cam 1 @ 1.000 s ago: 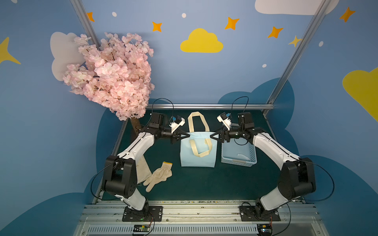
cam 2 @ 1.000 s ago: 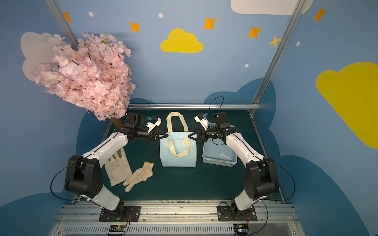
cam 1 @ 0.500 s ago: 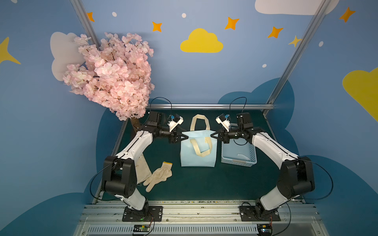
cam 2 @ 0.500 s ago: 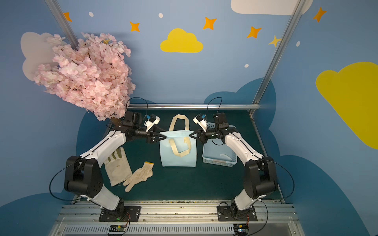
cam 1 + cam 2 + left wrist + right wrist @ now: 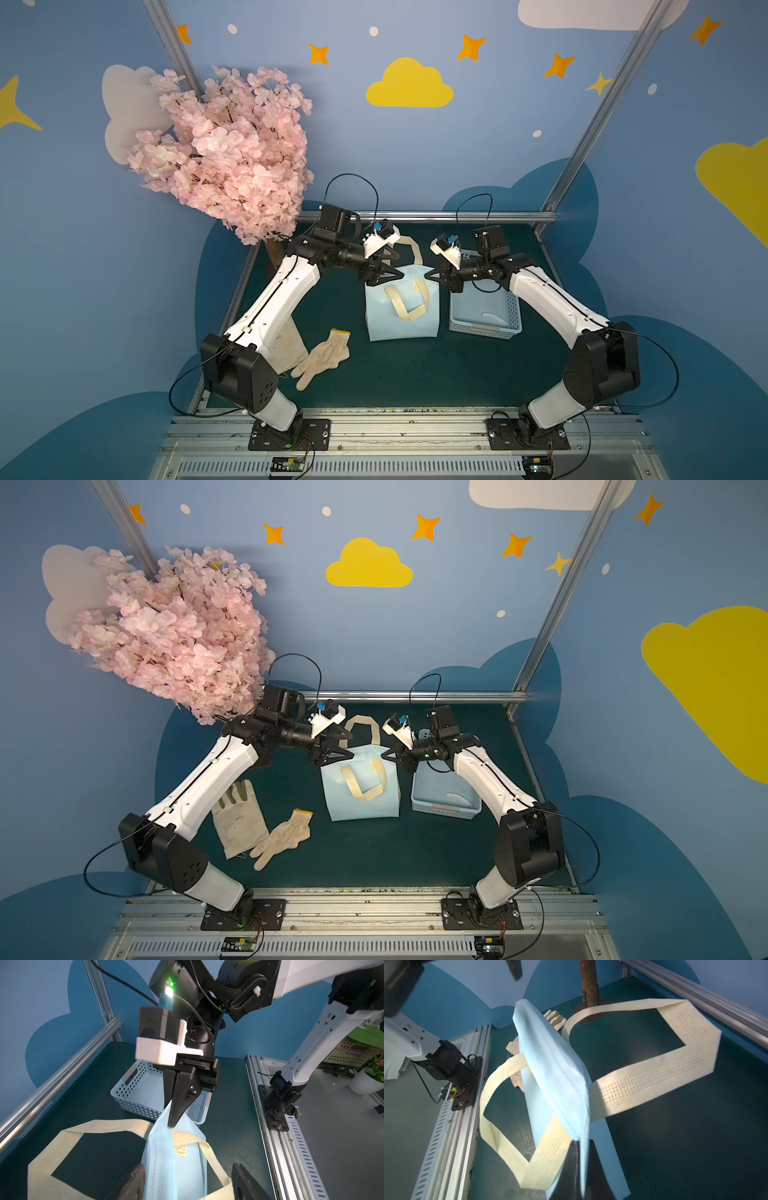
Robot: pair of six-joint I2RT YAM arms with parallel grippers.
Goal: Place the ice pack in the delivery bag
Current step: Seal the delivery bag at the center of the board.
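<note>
The delivery bag (image 5: 401, 320) stands upright at the middle of the green table (image 5: 415, 382), its mouth pressed flat and one cream handle (image 5: 409, 309) drooping down the front. The right gripper (image 5: 430, 275) is clamped tight on the blue rim at the bag's 2 o'clock corner. The left gripper (image 5: 397, 266), at the 10 o'clock corner, has its jaws spread wide above the rim, gripping nothing. At the bag's 3 o'clock sits a perforated basket (image 5: 513, 318) holding a pale flat shape, seemingly the ice pack (image 5: 494, 319). A knit glove (image 5: 286, 837) and a work glove (image 5: 239, 816) lie at 8 o'clock.
</note>
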